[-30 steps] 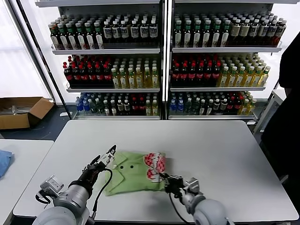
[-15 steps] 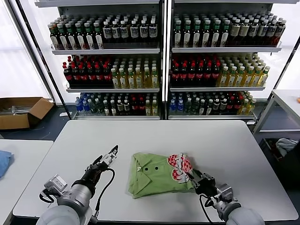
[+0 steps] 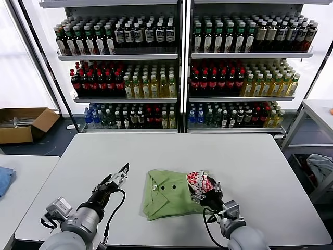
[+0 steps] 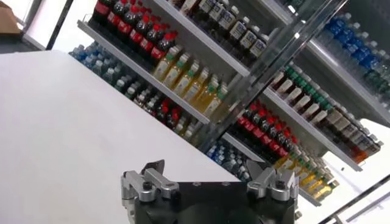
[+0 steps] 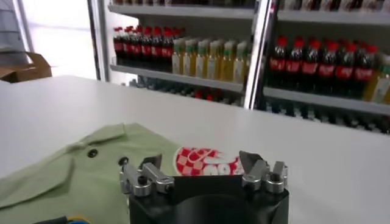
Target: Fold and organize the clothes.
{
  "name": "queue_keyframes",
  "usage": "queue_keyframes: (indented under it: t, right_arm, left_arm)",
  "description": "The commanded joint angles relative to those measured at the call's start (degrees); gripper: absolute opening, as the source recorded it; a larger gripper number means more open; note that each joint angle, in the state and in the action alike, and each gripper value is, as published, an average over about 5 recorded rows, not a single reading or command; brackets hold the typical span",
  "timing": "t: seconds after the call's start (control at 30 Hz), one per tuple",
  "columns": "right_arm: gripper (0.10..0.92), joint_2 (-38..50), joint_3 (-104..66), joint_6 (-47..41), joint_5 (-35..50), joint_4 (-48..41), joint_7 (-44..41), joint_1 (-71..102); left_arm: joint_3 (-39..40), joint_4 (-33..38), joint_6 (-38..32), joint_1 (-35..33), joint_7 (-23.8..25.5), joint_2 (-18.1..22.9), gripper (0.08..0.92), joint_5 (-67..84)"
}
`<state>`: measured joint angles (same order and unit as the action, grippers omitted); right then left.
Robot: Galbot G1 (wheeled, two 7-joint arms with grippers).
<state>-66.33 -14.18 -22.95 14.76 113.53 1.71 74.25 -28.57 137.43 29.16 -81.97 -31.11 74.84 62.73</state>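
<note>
white table, shelves of bottles behind it, cardboard box on the floor, blue cloth at the left edge.

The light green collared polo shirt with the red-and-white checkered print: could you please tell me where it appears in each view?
Head view: light green folded polo shirt at the table's near middle, by the right hand.
Left wrist view: not in it.
Right wrist view: just beyond the hand, print facing the shelves.
Shared landmark: bottle shelves.

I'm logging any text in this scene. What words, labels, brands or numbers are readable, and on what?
None can be read.
Bottle labels on the shelves: too small to read.
Red-and-white checkered print on the green polo shirt: no legible lettering.
Cardboard box: no visible text.
</note>
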Motion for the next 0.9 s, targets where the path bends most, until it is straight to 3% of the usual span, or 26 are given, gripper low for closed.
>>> queue_keyframes:
  t: [0.03, 0.4, 0.7, 0.9]
  right_arm:
    - [0.812, -4.49, 3.93, -4.67, 0.33, -9.91, 6.01, -4.49]
    - [0.823, -4.84, 3.65, 1.6, 3.18, 0.64, 3.98, -7.72]
    - [0.823, -12.05, 7.35, -4.74, 0.04, -16.62, 7.95, -12.84]
    - [0.823, -9.93, 6.86, -3.16, 1.09, -13.09, 7.21, -10.95]
  left_arm:
    - [0.18, -0.76, -0.28, -1.07, 1.39, 0.22, 0.823, -1.63]
    - [1.21, -2.32, -0.41, 0.11, 2.88, 0.38, 0.823, -3.51]
    - [0.85, -2.74, -0.54, -1.18, 3.83, 0.34, 0.823, -4.72]
    - [1.08, -3.54, -1.38, -2.0, 5.25, 0.57, 0.823, -7.37]
